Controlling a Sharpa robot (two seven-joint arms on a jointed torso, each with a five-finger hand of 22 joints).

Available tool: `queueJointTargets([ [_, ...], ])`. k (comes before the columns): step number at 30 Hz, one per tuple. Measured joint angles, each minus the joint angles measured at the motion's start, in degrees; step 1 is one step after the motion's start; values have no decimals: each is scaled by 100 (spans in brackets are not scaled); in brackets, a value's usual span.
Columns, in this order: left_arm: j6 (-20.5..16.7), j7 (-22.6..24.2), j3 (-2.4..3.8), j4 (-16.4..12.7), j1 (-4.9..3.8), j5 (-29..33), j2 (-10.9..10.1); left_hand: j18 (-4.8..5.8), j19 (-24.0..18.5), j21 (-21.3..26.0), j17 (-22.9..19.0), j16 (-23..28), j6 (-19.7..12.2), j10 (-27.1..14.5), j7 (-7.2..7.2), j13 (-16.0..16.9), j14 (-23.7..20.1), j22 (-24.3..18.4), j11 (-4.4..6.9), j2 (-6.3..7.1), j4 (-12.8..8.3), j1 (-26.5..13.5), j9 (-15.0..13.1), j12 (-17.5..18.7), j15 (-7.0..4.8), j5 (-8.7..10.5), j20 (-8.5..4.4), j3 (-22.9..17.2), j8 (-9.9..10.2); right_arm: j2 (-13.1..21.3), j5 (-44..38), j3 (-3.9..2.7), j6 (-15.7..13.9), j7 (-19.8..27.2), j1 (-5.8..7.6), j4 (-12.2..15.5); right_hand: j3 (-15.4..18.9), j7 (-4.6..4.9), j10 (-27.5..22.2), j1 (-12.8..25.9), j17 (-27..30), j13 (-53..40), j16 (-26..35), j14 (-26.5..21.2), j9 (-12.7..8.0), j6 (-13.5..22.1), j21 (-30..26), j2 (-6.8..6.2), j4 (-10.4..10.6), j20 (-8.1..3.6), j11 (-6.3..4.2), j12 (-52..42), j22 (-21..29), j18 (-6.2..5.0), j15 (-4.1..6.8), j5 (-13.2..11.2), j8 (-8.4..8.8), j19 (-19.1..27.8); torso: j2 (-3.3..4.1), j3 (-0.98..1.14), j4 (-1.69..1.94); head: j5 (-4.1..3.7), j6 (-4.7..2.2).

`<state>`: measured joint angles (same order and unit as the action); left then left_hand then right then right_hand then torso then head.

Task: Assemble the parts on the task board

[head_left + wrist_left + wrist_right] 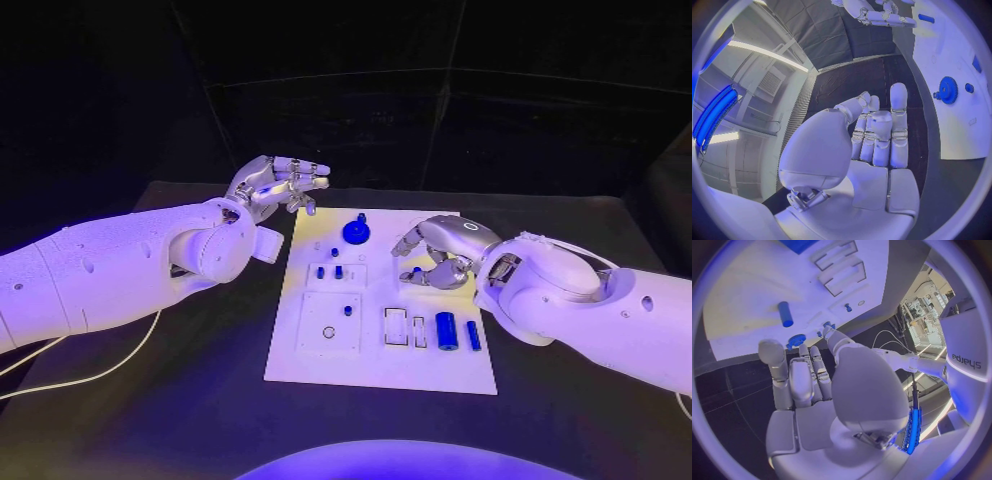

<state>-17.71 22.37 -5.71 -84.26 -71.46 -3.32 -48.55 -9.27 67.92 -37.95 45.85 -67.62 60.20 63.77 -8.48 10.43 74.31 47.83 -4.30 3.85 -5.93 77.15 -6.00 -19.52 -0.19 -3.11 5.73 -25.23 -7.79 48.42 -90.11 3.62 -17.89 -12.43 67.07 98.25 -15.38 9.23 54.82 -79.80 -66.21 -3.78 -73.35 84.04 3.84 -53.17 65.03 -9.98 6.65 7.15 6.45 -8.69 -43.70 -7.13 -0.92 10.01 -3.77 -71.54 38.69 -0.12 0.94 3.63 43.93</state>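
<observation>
We see the black worktop [577, 400] carrying the white task board [378, 365], which lies lengthwise at its middle, running from the near side toward the far edge.

Our left arm [101, 275] reaches in over the worktop's left side, and our right arm [606, 310] comes in over the right side, its wrist above the board's right edge.

Our left hand [274, 188] hangs just off the board's far left corner, above bare worktop. In the left wrist view its fingers [879, 135] stand nearly straight and close together, the thumb folded alongside, and nothing lies in the palm.

Our right hand [440, 250] hovers over the far right part of the board with fingers curled downward. In the right wrist view its fingers [801, 375] lie side by side with no part between them; whether a fingertip touches the small piece just beneath it we cannot tell.

On the board, a blue gear [355, 233] stands near the far edge. A blue cylinder [447, 331] lies toward the near right, with a thinner blue pin [473, 335] just beside it on the right. Four short blue pegs [329, 271] stand in the board's left half, between the gear and the recessed rectangular slots [329, 322].
</observation>
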Motion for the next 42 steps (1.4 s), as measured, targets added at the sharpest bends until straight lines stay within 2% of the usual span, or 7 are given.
queueJointTargets([
  [8, 22, -14, -5, 6, 0, 0, 8, 0, 0, 0, -4, 0, 0, 0, 0, 0, 0, 0, 0, 0, 0, 0, 0, 0, 0, 0, 0, 0, 0, 52, 117, -7, 246, -102, 75, -270, 504, -51, -213, -122, 60, -1, 31, 0, 0, 68, -65, 122, 46, 21, 30, -86, 81, 0, -42, 0, 0, 20, -1, 0, 0, -25, -26],
  [16, 36, -21, -8, 12, 0, 0, 11, 0, 0, 0, -4, 0, 0, 0, 0, 0, 0, -5, 0, 0, 0, 0, -1, 0, 0, 0, 0, 0, 0, -29, 86, -3, 628, -159, 81, -381, 639, -59, -211, -235, 74, -4, 31, 0, 15, 31, -86, 233, 67, 21, 29, -215, 102, 0, -42, 33, -19, 20, 0, -1, -2, -20, -13],
  [21, 39, -22, -9, 15, 0, 0, 11, 0, 0, 0, -4, 0, 0, 0, 0, 0, 0, -4, 0, 0, 0, 0, -1, 0, 0, 0, 0, 0, 0, -97, 51, -2, 795, -171, 81, -411, 668, -54, -21, -335, 93, -14, 31, 0, 15, -32, -87, 331, 38, 16, -32, -376, 76, 0, -42, 67, -38, 15, 2, 0, -3, -16, -2],
  [29, 44, -25, -10, 23, 0, 0, 14, 0, 0, 0, -3, 0, 0, 0, 0, -1, 0, -4, 0, 0, 0, 0, -1, 0, 0, 0, 0, 0, 0, -221, 5, 1, 1050, -174, 81, -473, 655, -70, 439, -456, 96, -7, 67, -3, 17, -208, -25, 451, 50, -63, -124, -499, -66, -1, 6, 113, -65, -107, 2, -1, 1, -21, 16],
  [31, 45, -25, -10, 29, 0, 0, 16, 0, 0, 0, -3, 0, 0, 0, 0, -1, 0, -4, 0, 0, 0, 0, 2, 0, 0, 0, 0, 0, 0, -245, -9, 2, 1102, -175, 81, -492, 553, -80, 622, -536, 53, -2, 26, 1, 30, -321, 17, 531, 66, -92, -152, -499, -117, 0, 65, 124, -92, -137, 3, -1, 1, -21, 20],
  [35, 48, -25, -11, 34, 0, 0, 20, 0, 0, 0, -3, 0, 0, 0, 0, -1, 0, -4, 0, 0, 0, 0, 4, 0, 0, 0, 0, 0, 0, -270, -36, 2, 1157, -175, 80, -524, 316, -99, 956, -654, -25, 0, -36, -1, 57, -586, 87, 649, 58, -153, -198, -495, -226, -1, 104, 6, -200, -197, 3, 1, 1, -15, 26],
  [42, 54, -27, -12, 38, 0, 0, 24, 0, 0, 0, -3, 0, 0, 0, 0, -1, 0, -3, 0, 0, 0, 0, 3, 0, 0, 0, 0, 0, 0, -293, -108, -3, 1177, -211, 86, -581, 153, -107, 1132, -675, -52, -12, -65, -21, 63, -676, 126, 670, 18, -184, -245, -473, -277, -1, 124, -4, -223, -229, 3, 2, -2, -14, 43],
])
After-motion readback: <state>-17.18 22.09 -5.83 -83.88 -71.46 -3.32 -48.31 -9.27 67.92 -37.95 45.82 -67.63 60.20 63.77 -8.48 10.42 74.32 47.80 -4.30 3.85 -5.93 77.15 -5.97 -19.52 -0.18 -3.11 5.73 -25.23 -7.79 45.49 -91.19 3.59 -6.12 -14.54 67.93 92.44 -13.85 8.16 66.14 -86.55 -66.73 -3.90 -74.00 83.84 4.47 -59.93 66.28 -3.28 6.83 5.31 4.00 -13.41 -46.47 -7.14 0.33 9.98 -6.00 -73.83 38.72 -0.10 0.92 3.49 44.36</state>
